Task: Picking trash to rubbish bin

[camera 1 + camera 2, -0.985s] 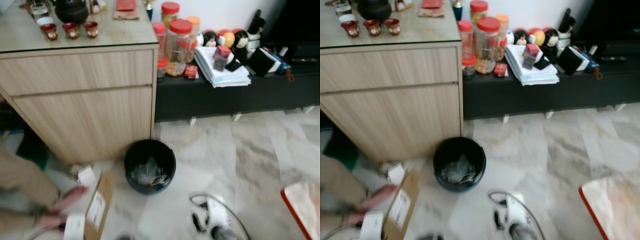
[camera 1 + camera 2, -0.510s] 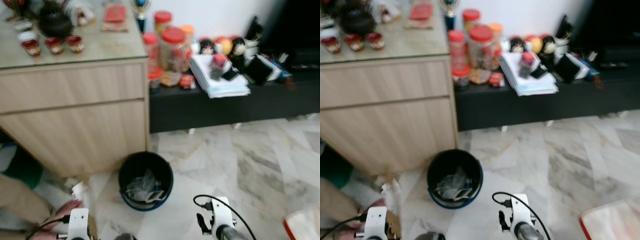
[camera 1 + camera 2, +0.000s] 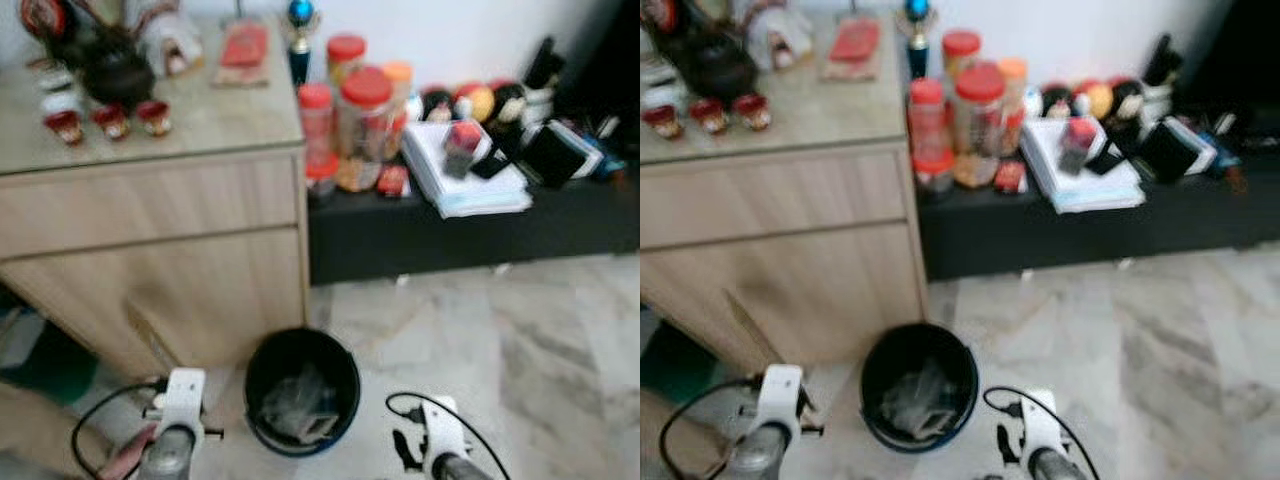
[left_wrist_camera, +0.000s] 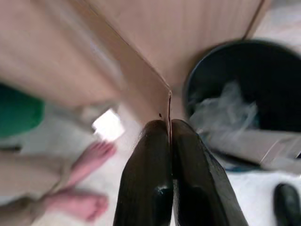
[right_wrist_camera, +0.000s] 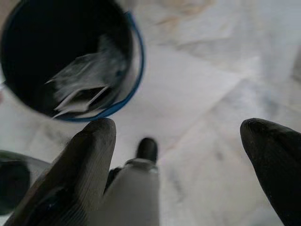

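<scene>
Our left gripper is clamped on a cardboard sheet, held at nine o'clock of the bin; the right gripper gapes above the floor at the bin's four o'clock. The wide sheet could catch the rim, we judge, and tip the bin.

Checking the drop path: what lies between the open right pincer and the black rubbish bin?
Bare marble floor separates the right pincer from the round black rubbish bin, seen in the right wrist view.
</scene>
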